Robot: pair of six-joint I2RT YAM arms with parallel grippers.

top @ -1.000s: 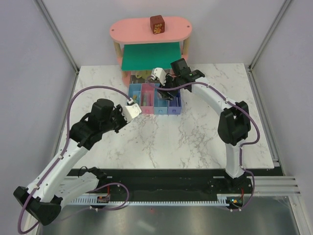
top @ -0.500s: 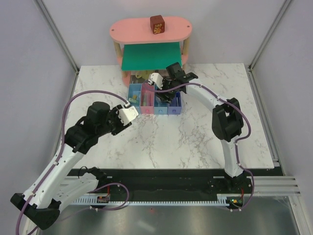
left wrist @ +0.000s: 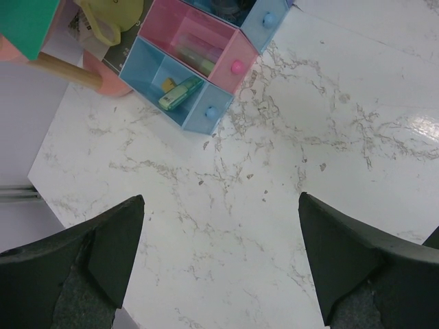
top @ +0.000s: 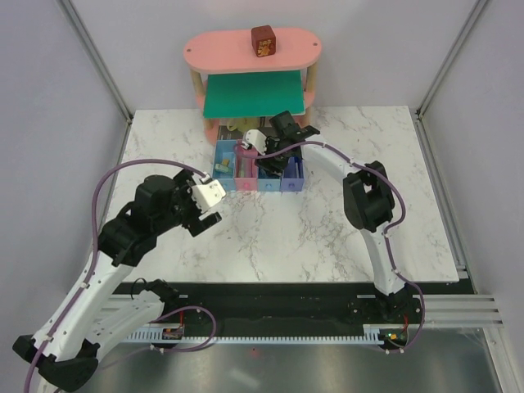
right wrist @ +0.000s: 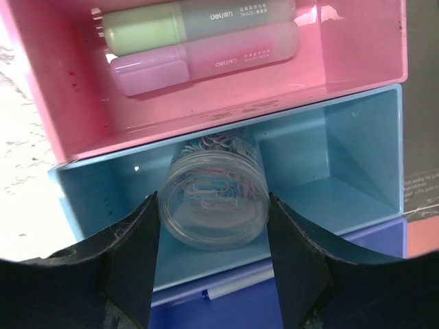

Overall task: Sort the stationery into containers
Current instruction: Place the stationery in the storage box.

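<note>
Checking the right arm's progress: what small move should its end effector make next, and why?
Probably open it: the right end effector grips the clear round plastic jar of paper clips already down inside the blue plastic bin, so releasing should leave it there.

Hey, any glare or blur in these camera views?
Left wrist: glare washes out the marble table at the right edge; the open left end effector shows only as dark, soft shapes. Right wrist: small highlights on the pink bin; the clear jar is sharp, the right end effector gripping it dark. Top external: evenly lit, shadows soft.
</note>
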